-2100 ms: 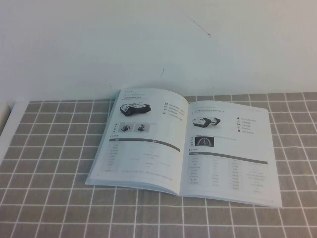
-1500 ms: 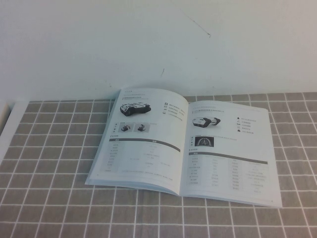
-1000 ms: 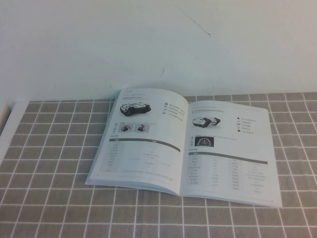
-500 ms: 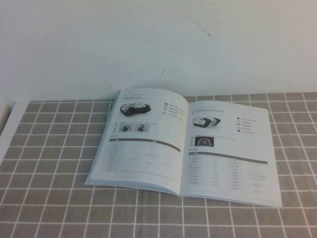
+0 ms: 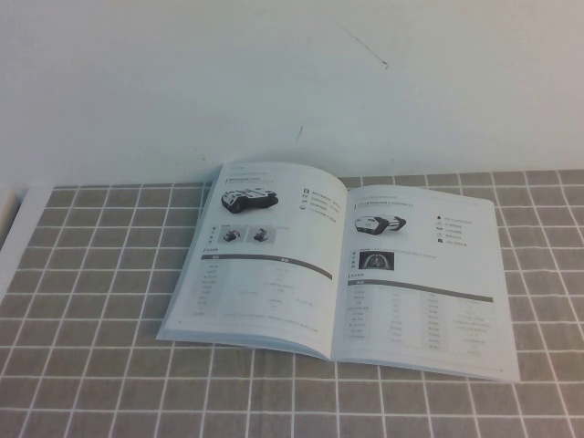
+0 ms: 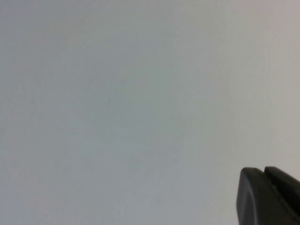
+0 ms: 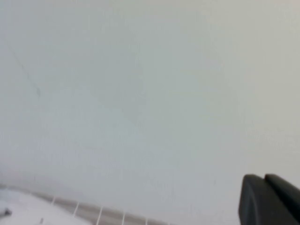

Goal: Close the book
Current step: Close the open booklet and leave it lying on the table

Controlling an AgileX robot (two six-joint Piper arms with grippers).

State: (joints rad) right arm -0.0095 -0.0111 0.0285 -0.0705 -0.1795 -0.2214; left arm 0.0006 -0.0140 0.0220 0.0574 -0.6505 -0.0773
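Note:
An open book (image 5: pixel 339 266) lies flat on the grey checked tablecloth (image 5: pixel 91 274) in the high view, its spine running from the wall toward me. Both pages show printed tables and small product photos. Neither arm appears in the high view. The left wrist view shows only the pale wall, with my left gripper (image 6: pixel 264 171) as two dark fingertips pressed together, holding nothing. My right gripper (image 7: pixel 264 178) looks the same in the right wrist view, shut and empty, facing the wall.
A white wall (image 5: pixel 292 82) rises just behind the book. The bare white table edge (image 5: pixel 11 228) shows at the far left beyond the cloth. A strip of the checked cloth (image 7: pixel 93 213) shows low in the right wrist view.

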